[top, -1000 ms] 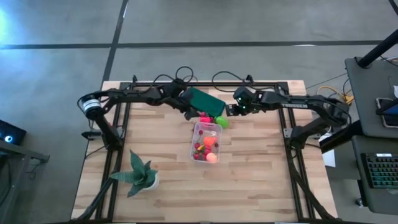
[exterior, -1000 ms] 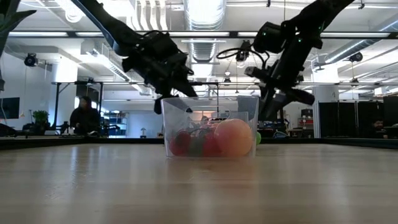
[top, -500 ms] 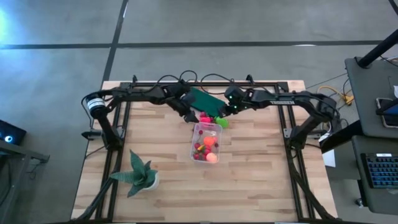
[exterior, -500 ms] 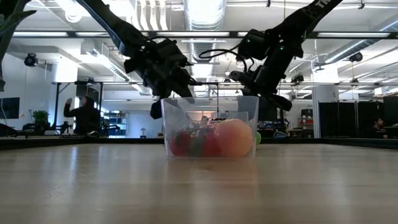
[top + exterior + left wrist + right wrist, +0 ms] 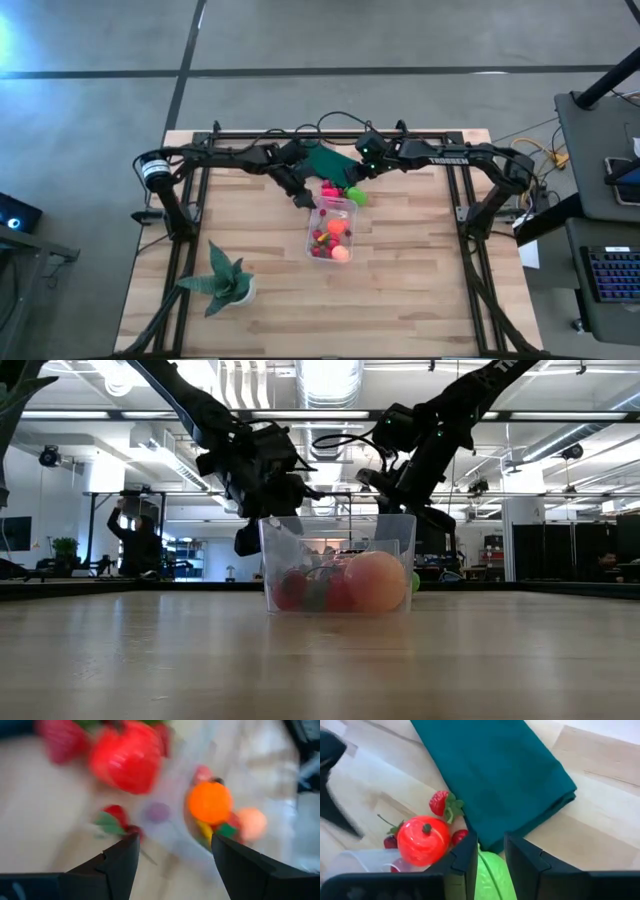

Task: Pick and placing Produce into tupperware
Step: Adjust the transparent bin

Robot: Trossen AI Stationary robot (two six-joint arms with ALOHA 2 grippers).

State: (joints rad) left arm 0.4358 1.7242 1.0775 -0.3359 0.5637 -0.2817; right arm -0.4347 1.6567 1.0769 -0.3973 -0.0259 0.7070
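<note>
Evenly lit from above, with soft, weak shadows on the pale wooden table [image 5: 400,290] in the high view. Strong glare from the long ceiling lamps [image 5: 330,382] in the low view, so both dark arms only as silhouettes. Heavy motion blur in the left wrist view: smeared round orange toy ball [image 5: 210,802], hazy clear plastic box [image 5: 260,820]. Sharp and bright folded dark green cloth [image 5: 495,775] in the right wrist view.

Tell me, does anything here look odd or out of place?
Nothing is spilled or broken. Some toy fruit, a red tomato and a strawberry, lies outside the clear box, beside a folded green cloth.
</note>
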